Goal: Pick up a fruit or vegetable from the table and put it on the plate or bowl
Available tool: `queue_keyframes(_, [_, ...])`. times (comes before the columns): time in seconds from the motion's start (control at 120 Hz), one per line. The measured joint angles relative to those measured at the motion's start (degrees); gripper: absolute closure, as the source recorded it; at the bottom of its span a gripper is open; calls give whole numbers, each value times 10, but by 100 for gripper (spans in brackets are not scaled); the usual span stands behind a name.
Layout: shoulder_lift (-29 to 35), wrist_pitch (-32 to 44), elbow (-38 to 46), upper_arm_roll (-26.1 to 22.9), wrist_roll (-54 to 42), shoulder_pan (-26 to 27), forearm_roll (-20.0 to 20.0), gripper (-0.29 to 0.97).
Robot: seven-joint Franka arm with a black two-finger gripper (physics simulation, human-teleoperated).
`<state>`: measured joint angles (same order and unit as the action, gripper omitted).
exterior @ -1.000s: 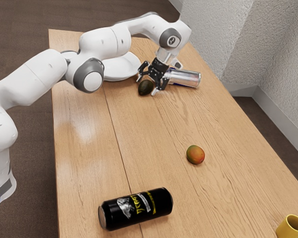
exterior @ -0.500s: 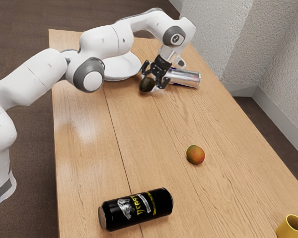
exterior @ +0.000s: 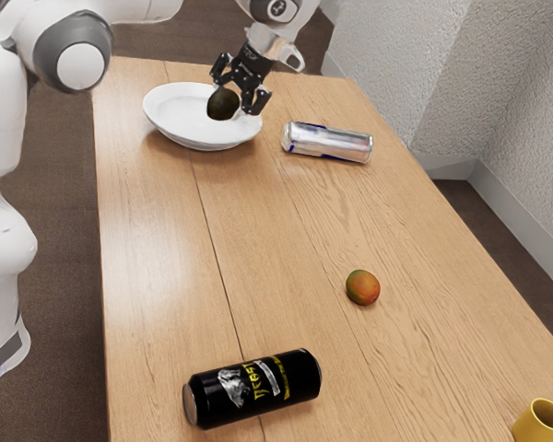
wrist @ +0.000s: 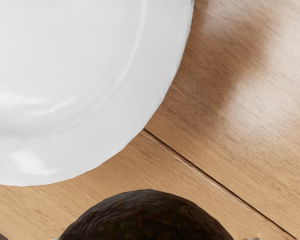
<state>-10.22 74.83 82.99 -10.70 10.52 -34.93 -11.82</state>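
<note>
Dark avocado (exterior: 222,104) clamped from both sides in the hand (exterior: 231,96), hanging over white plate (exterior: 170,109); silver can (exterior: 327,141) on desk (exterior: 286,230) at plate's four o'clock.

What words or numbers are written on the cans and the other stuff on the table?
Black drink can lying on its side: yellow lettering beside a picture, too blurred to read.
Silver drink can lying on its side: no writing that can be made out.
Yellow mug: plain, no writing shows.

walls (exterior: 498,74): white, textured | floor (exterior: 64,276) — dark brown | table (exterior: 286,276) — light wood
</note>
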Motion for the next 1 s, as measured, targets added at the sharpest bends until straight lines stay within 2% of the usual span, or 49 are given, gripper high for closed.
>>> queue_keyframes(0.083, [4, 46, 15, 4, -27, -16, 9, 30])
queue_keyframes(0.3, [-7, 147, 35, 62, -119, -28, 35, 30])
queue_keyframes(0.542, [-52, 209, 31, 85, -227, -44, 66, 30])
queue_keyframes(0.658, [-54, 222, 31, 85, -267, -43, 69, 13])
queue_keyframes(0.817, [-47, 231, 31, 85, -309, -33, 70, 4])
queue_keyframes(0.858, [-18, 225, 30, 85, -314, 9, 67, 3])
queue_keyframes(0.892, [15, 210, 20, 85, -309, 79, 61, 2])
queue_keyframes(0.942, [58, 176, 3, 85, -283, 256, 51, 2])
queue_keyframes(1.0, [72, 145, -15, 77, -254, 464, 36, 1])
